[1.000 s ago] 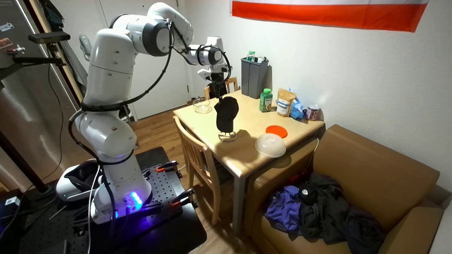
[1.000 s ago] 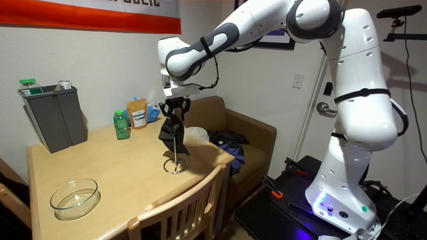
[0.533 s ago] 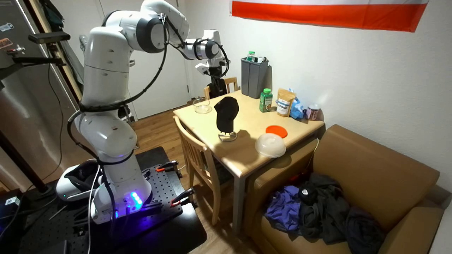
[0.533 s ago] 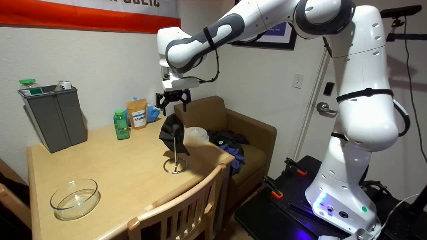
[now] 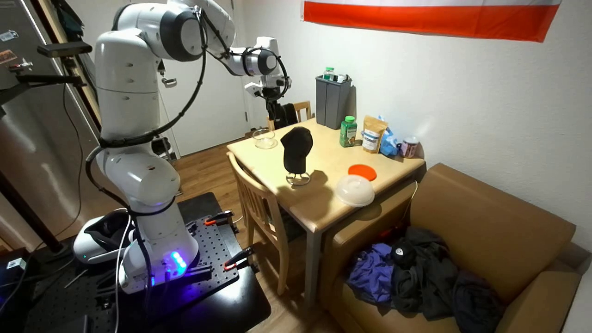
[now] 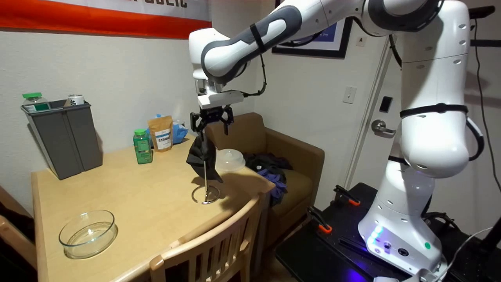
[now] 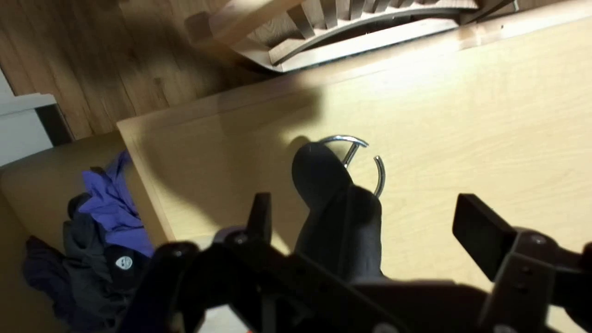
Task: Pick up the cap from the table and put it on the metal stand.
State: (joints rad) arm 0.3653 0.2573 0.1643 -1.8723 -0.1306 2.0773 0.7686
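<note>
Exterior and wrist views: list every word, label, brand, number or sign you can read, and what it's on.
"PUBLIC", tops cut off by the picture edge: banner.
"A": small wall sign.
"CASHEWS": brown pouch.
Too small or blurred to read: green bottle, jar, white can, framed poster, left-edge stickers, badge among the clothes.
No lettering shows on the cap.
</note>
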